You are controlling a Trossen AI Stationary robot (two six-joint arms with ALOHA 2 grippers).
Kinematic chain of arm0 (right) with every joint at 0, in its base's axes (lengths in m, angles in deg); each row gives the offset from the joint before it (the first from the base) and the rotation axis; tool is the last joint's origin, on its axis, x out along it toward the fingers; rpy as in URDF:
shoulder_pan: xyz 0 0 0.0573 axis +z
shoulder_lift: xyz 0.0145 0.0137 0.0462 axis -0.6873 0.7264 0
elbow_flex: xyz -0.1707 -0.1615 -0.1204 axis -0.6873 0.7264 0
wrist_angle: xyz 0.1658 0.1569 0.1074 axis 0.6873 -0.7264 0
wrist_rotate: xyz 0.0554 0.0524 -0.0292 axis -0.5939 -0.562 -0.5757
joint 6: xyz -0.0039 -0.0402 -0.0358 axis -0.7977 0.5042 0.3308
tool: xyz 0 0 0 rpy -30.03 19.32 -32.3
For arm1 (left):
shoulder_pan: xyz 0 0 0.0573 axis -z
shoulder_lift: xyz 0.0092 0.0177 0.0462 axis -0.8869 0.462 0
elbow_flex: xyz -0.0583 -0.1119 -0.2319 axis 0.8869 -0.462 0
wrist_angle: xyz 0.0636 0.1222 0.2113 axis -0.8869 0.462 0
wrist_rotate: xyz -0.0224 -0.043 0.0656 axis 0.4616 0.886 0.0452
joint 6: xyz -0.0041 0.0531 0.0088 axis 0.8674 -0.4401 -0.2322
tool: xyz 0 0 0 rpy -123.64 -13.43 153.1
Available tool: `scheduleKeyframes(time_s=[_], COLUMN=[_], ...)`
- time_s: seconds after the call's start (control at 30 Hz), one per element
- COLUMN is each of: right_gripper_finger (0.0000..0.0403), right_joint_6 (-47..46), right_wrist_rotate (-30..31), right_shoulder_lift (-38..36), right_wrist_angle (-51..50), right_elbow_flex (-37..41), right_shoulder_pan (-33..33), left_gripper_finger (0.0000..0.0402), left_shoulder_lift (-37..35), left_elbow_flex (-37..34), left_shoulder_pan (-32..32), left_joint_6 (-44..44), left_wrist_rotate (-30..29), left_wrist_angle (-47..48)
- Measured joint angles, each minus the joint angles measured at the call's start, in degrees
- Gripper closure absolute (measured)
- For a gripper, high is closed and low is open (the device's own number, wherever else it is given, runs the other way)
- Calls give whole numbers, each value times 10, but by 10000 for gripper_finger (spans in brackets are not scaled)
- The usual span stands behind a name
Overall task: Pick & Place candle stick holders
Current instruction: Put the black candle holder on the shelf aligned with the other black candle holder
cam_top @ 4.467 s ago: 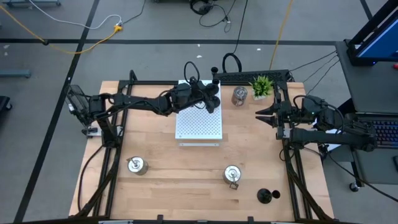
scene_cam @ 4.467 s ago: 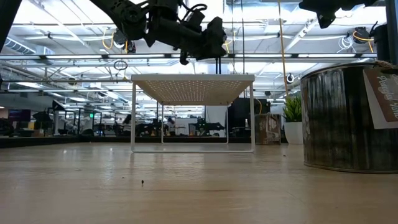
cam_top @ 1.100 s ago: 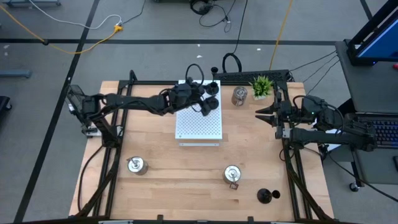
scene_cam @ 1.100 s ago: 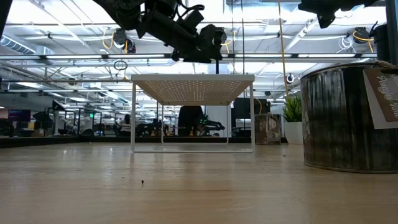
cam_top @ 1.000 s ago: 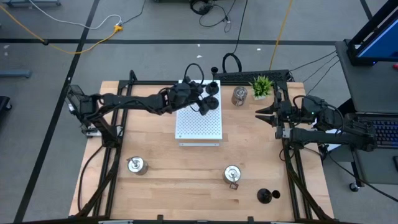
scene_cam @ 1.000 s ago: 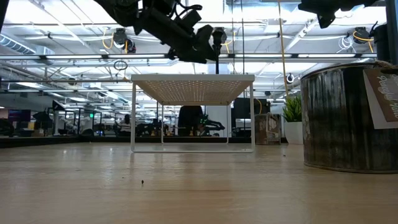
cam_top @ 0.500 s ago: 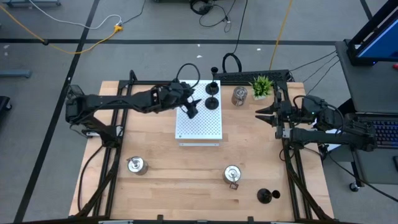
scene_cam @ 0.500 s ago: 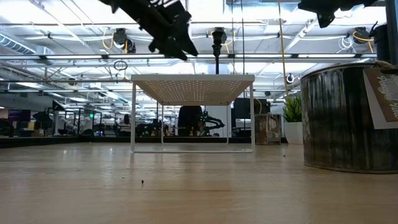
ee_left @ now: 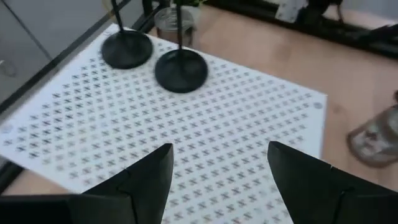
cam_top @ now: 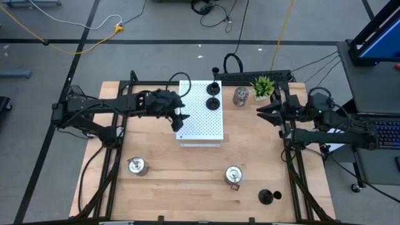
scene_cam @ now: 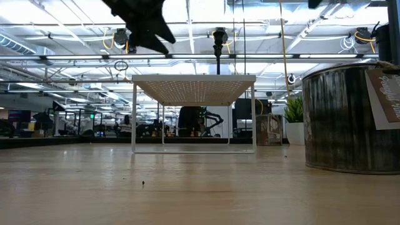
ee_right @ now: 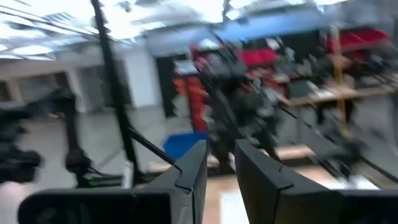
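High view: the whole table (cam_top: 187,162) from above, with the white board (cam_top: 201,119) near its far middle and both arms reaching in from the sides.
Black holders on board: two stand side by side at the board's far right corner, one (cam_top: 213,87) behind the other (cam_top: 213,103).
Left gripper: the left gripper (cam_top: 179,120) hangs over the board's left edge, jaws standing apart, nothing between them; the two black holders are well off to its far right.
Left wrist view: only here do the spread fingers (ee_left: 149,171) show clearly over the perforated top, with the two round black bases (ee_left: 181,70) ahead of them and apart from them.
Low view: the board shows as a little stand on legs (scene_cam: 194,81), one thin black stem (scene_cam: 218,40) rising from its top; the left gripper (scene_cam: 145,28) is a dark shape above and to the side of it.
Silver holders: one (cam_top: 240,95) beside the plant (cam_top: 263,85) at the far edge, one (cam_top: 137,165) near the front left, one (cam_top: 233,175) front middle; a big tin-like side of one fills the low view's right (scene_cam: 350,119).
Third black holder: standing near the front right corner (cam_top: 268,197).
Right gripper: the right gripper (cam_top: 262,112) is moving at the right edge near the plant, jaws nearly closed and empty, as its own wrist view (ee_right: 217,165) shows, pointing out at the room.
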Motion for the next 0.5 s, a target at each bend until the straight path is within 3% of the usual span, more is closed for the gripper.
scheduleKeyframes(time_s=[0.1, 0.23, 0.5], right_gripper_finger=[330, 330, 330], right_joint_6=[6, 29, 33], right_wrist_rotate=[7, 67, 215], right_shoulder_lift=[24, 63, 187], right_wrist_angle=[32, -27, -371], right_elbow_flex=[-6, -52, -272], right_shoulder_pan=[32, 80, 182], left_gripper_finger=[133, 133, 133], left_shoulder_lift=[-44, -133, -304], left_elbow_flex=[-61, -134, -240], left_shoulder_pan=[18, 46, 92], left_joint_6=[32, 59, 66], left_wrist_rotate=[4, 17, -4], left_wrist_angle=[-29, -71, -119])
